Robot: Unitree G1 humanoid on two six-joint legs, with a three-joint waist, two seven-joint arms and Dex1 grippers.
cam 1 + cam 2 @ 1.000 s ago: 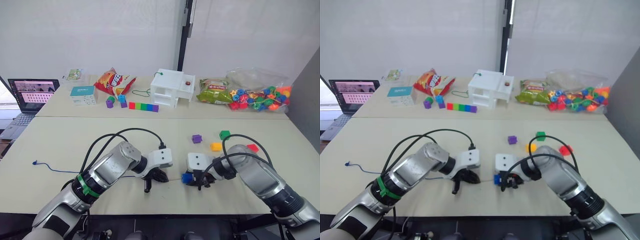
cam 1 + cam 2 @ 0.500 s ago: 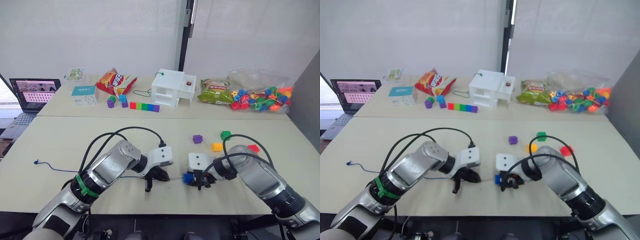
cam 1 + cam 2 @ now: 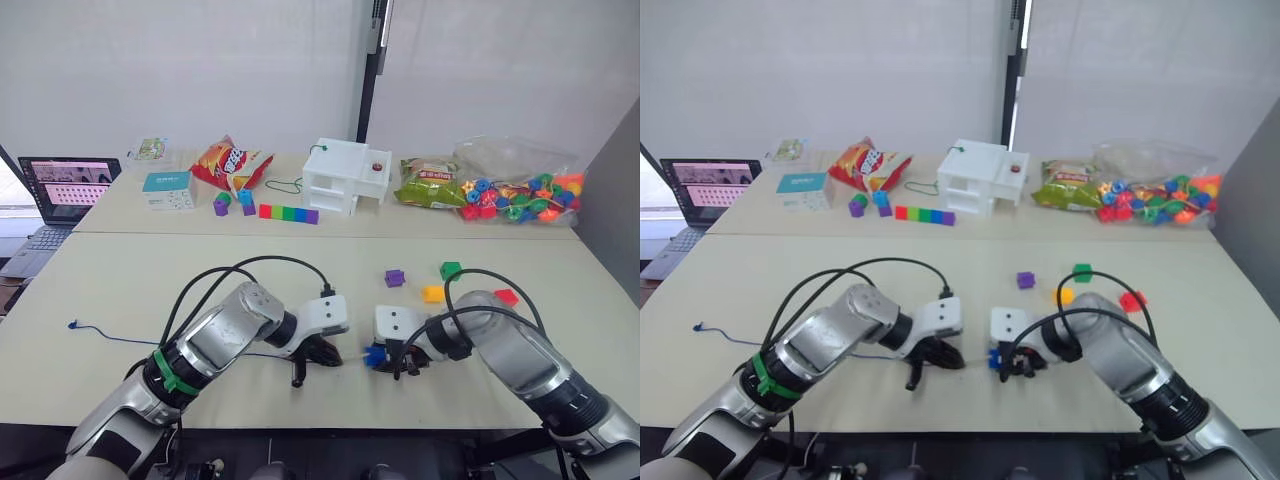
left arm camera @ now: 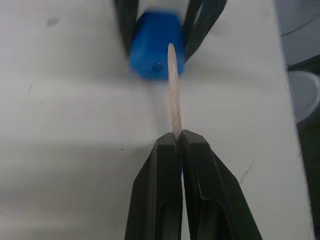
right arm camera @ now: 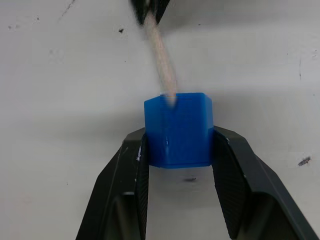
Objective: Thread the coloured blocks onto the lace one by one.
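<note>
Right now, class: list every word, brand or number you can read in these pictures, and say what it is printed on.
None can be read.
Red snack bag: print too small.
Green snack bag: print too small.
Teal box: label blurred.
Laptop screen: too small.

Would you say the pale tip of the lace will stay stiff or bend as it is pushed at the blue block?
Probably stiff: the pale tip juts straight from the left gripper, unsupported and without sagging. The dark cord behind it lies curved on the table, so that part looks floppy. The blue block, pinched between the right gripper's fingers, seems unlikely to slide.
</note>
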